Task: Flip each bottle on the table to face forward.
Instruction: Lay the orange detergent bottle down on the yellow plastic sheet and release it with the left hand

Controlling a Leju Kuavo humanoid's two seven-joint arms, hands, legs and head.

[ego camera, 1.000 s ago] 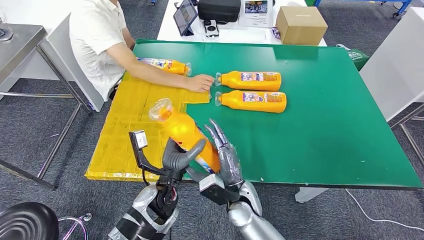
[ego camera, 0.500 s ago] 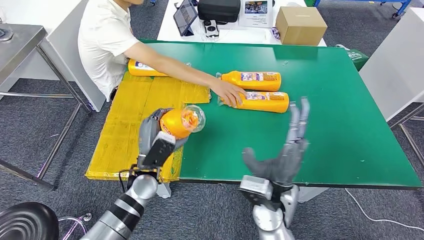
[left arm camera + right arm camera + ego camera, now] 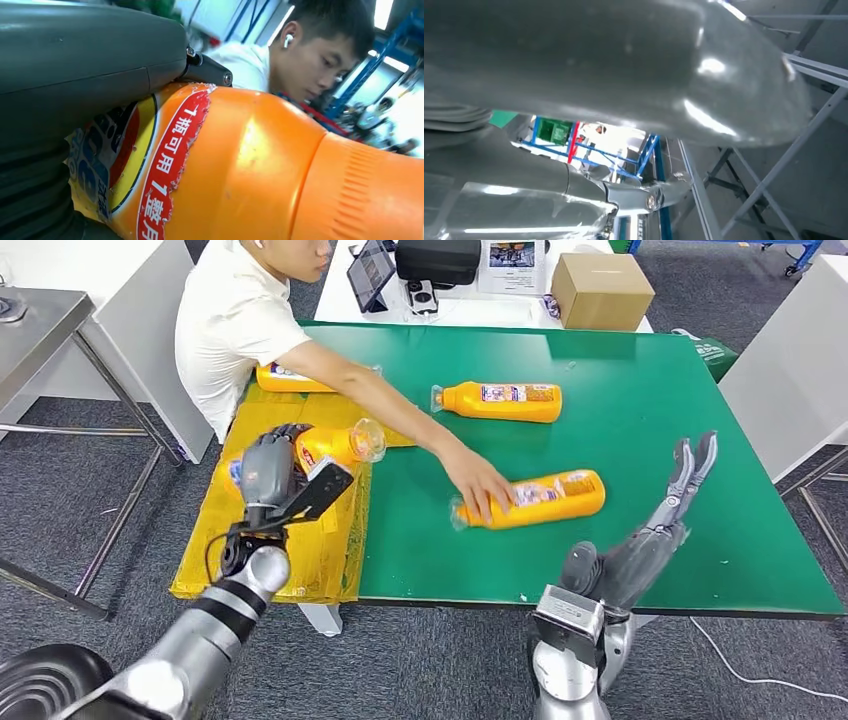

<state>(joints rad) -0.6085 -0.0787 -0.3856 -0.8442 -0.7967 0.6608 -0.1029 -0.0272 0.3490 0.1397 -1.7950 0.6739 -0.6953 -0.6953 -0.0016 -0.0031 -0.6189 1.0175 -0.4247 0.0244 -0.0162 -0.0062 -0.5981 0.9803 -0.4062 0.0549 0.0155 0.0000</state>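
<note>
White Chinese characters "1瓶可用1整" run along a red band on the label of the orange bottle [image 3: 250, 165] in the left wrist view; other labels are too small to read.

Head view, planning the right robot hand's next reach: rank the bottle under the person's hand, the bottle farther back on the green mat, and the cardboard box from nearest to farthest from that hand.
From the right robot hand, which is open at the table's near edge:
1. The bottle under the person's hand, lying just ahead and left.
2. The bottle farther back, lying mid-mat.
3. The cardboard box, on the white table beyond.
</note>
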